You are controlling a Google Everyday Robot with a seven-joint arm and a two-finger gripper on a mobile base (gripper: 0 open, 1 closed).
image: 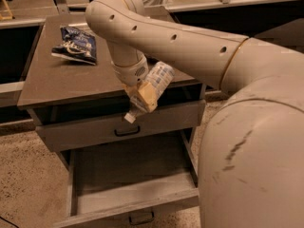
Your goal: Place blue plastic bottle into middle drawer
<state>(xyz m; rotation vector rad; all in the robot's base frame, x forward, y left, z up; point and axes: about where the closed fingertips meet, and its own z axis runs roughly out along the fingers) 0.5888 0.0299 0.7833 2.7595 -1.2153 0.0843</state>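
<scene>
My gripper (141,100) is shut on the blue plastic bottle (154,82), a small clear bottle with a pale label, held tilted with its white cap (129,117) pointing down-left. It hangs in the air in front of the upper handled drawer front (118,127), above the middle drawer (128,179), which is pulled wide open and shows a bare grey floor. The arm (190,42) comes in from the right and crosses the cabinet top.
A dark blue snack bag (74,44) lies on the cabinet top (52,80) at the back left. The robot's large body (256,165) fills the right side. Speckled floor (28,175) lies left of the cabinet. Dark shelving stands behind.
</scene>
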